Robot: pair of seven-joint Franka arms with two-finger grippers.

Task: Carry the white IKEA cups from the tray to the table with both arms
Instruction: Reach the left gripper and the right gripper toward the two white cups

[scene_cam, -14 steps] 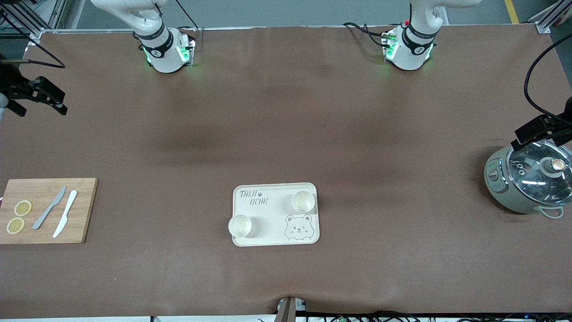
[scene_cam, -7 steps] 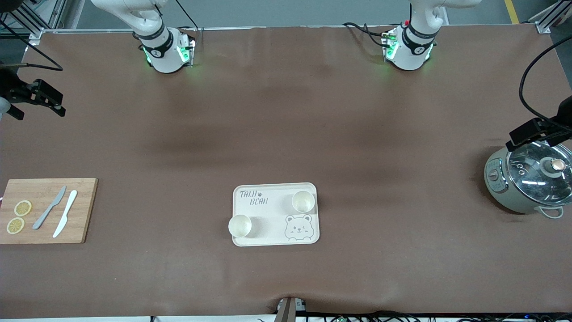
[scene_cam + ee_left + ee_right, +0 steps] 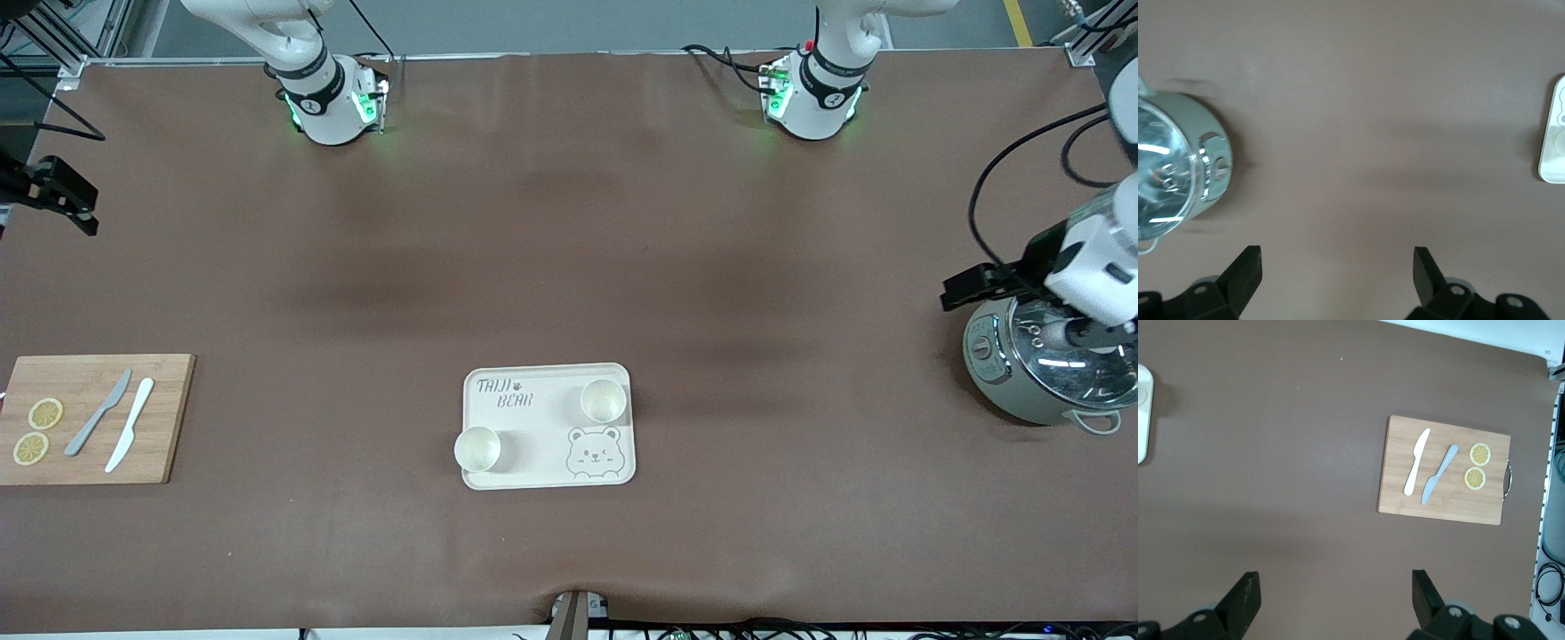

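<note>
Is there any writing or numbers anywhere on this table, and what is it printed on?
Two short lines of capitals, not clearly legible: printed in grey, with a small paw mark, on the cream tray, above a drawn bear face.
Marks on the black bands of both arm bases: too small to read.
Control panel on the cooking pot: nothing legible.

The table (image 3: 569, 267) wears a matt brown cover, cloth-like and faintly creased. The tray (image 3: 533, 467) and both cups (image 3: 477, 449) (image 3: 603, 400) look like matt cream plastic. The board (image 3: 160, 418) is pale wood with visible grain. The pot (image 3: 1022, 391) has a smooth grey-green body and a glossy glass lid (image 3: 1155, 177) — reflections streak it.
</note>
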